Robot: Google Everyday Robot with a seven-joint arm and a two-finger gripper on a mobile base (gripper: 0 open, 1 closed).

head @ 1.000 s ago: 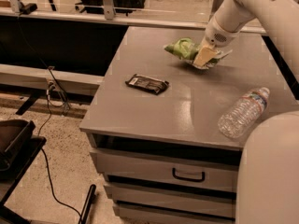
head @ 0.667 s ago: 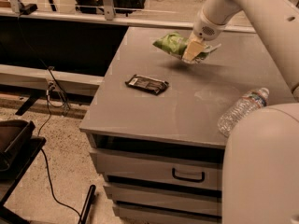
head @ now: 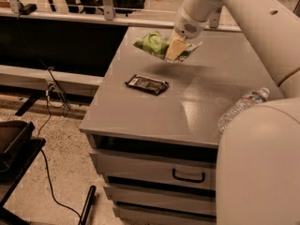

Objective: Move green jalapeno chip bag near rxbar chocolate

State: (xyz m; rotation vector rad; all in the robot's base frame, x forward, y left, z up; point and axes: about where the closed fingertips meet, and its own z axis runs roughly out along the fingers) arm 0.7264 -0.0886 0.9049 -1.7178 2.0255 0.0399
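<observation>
My gripper [head: 176, 49] is starting to open around the green jalapeno chip bag [head: 154, 43] and holds it lifted above the far middle of the grey cabinet top [head: 154, 111]. The bag sticks out to the left of the fingers [head: 172, 48], crinkly light green with white edges. The rxbar chocolate [head: 147, 84], a flat dark bar, lies on the top in front of and below the bag, a little to its left. The bag casts a shadow on the surface just behind the bar.
A clear plastic water bottle [head: 242, 109] lies on its side near the right edge of the top. My arm fills the right of the view. The cabinet has drawers [head: 154, 170] below. A cable and a dark stand are on the floor at left.
My gripper has carried the chip bag up off the surface and leftward, from the far right part of the top toward the bar.
</observation>
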